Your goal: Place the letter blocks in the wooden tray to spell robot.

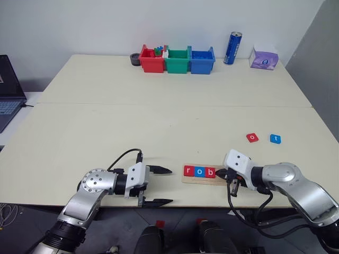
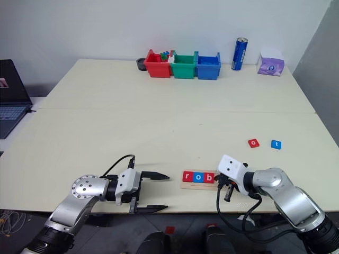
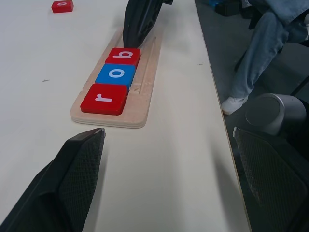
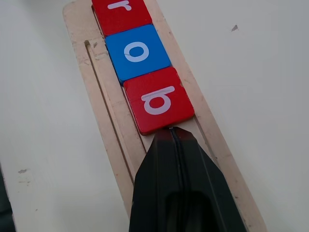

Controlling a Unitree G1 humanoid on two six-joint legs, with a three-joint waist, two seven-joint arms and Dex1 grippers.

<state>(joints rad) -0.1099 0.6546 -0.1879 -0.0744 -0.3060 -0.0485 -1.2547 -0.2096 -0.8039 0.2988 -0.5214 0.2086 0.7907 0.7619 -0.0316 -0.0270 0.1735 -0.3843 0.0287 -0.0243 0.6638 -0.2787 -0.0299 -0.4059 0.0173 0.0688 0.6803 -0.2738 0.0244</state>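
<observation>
bright even indoor light, soft faint shadows, sharp focus

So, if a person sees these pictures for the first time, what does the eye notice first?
First, the wooden tray at the table's near edge, where three letter blocks already spell r, o, b. The shut right gripper has its tip against the edge of the b block, which sits a little crooked. Further right on the table lie the loose red o block and blue t block, while the open left gripper hovers left of the tray.
</observation>
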